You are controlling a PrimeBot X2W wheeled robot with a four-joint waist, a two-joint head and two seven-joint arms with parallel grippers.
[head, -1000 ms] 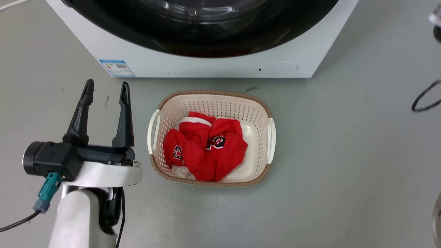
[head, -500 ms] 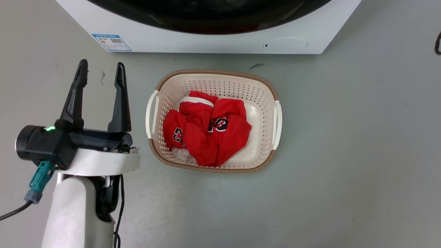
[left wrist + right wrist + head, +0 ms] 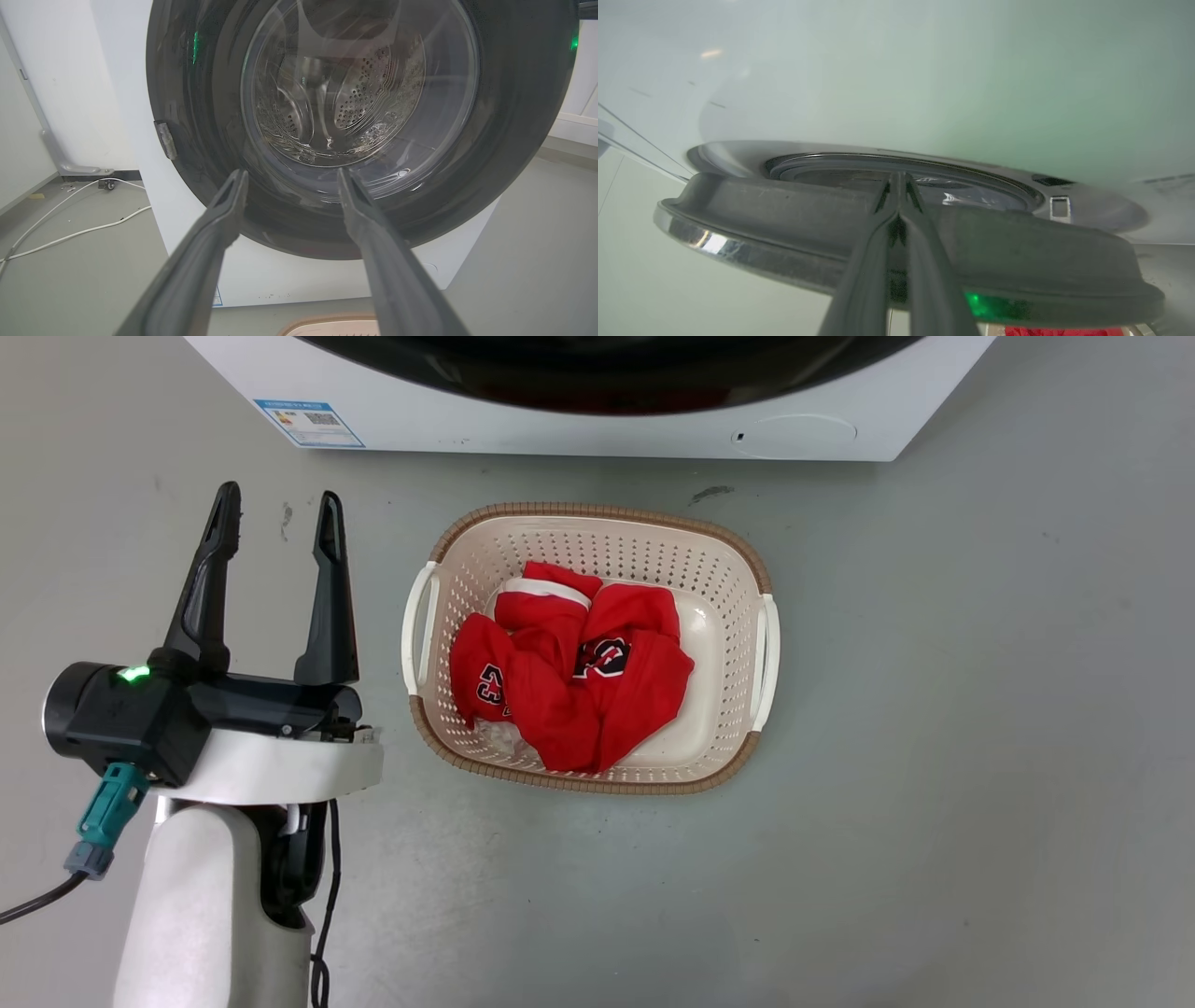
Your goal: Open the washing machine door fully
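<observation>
Left gripper (image 3: 277,497), fingers spread and empty, hung before the washing machine (image 3: 560,429), clear of it. Right gripper (image 3: 899,179) had its fingers pressed together, tips over the dark rim of the washing machine door (image 3: 1017,247); contact could not be told. That rim stood slightly off the machine's white front. A laundry basket (image 3: 597,511) holding a red garment (image 3: 569,681) sat just before the machine.

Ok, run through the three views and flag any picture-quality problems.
Head view: even, soft light, sharp, with a faint shadow under the washing machine. Left wrist view: wide-angle bending of the machine's edges, reflections on the glass of the washing machine door, the left pincer blurred near the lens. Right wrist view: hazy, washed-out machine front, glare on the door's chrome rim.
</observation>
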